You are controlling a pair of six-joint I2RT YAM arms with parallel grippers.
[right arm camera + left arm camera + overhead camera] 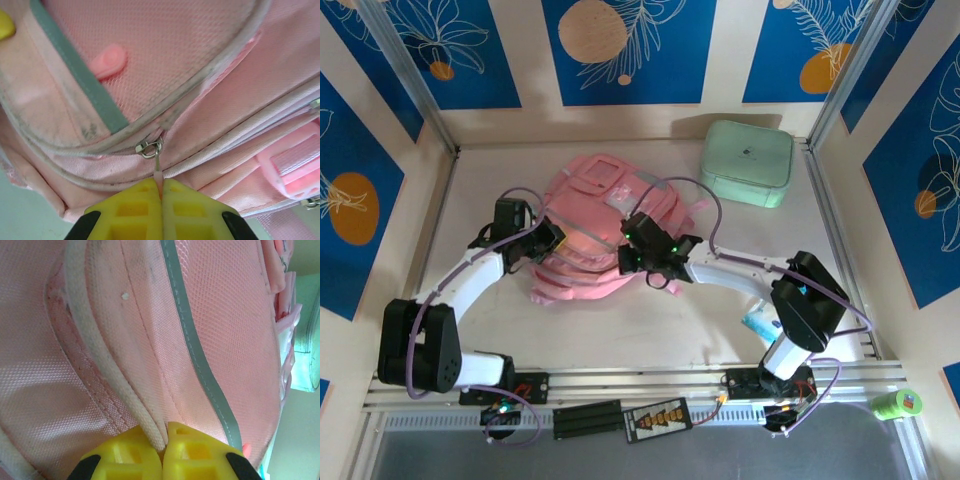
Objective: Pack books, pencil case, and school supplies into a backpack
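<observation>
**R gripper [161, 187] pinching thin pink zip pull [158, 176]; L gripper [162, 440] pinching white corded piping [100, 360]**

Soft light-pink fabric backpack [585, 190] lies flat mid pale table [650, 330], btwn both arms. Mint-green rounded square box [747, 162] nearby, at far-R corner.

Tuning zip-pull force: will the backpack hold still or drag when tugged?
Probably floppy: the backpack is soft fabric. It lies flat, so likely light and may drag toward the right gripper pinching the zipper pull; the left gripper shut on its piping should anchor it.
</observation>
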